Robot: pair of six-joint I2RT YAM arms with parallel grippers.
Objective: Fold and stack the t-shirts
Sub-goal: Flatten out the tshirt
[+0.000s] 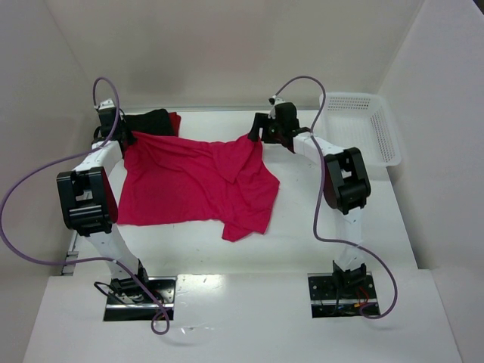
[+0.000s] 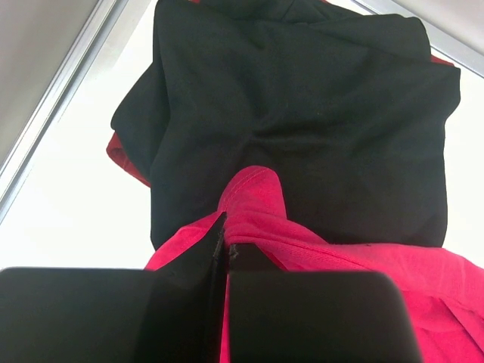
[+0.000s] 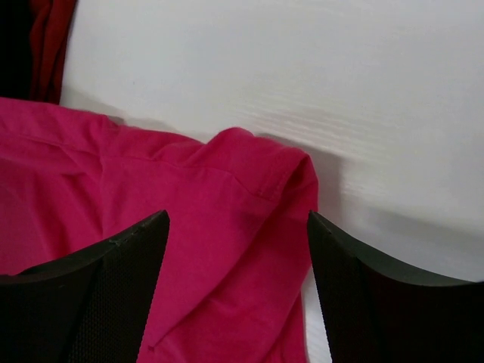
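Observation:
The crimson-pink t-shirt lies spread and rumpled across the middle of the table. My left gripper is shut on its far left corner, just in front of the folded black t-shirt, which lies on the darker red t-shirt. In the left wrist view the black shirt fills the upper middle of the frame, with a red edge under it. My right gripper is open over the pink shirt's far right corner, its fingers on either side of the cloth.
A white perforated basket stands at the far right of the table. White walls close in the table at the back and both sides. Purple cables loop from both arms.

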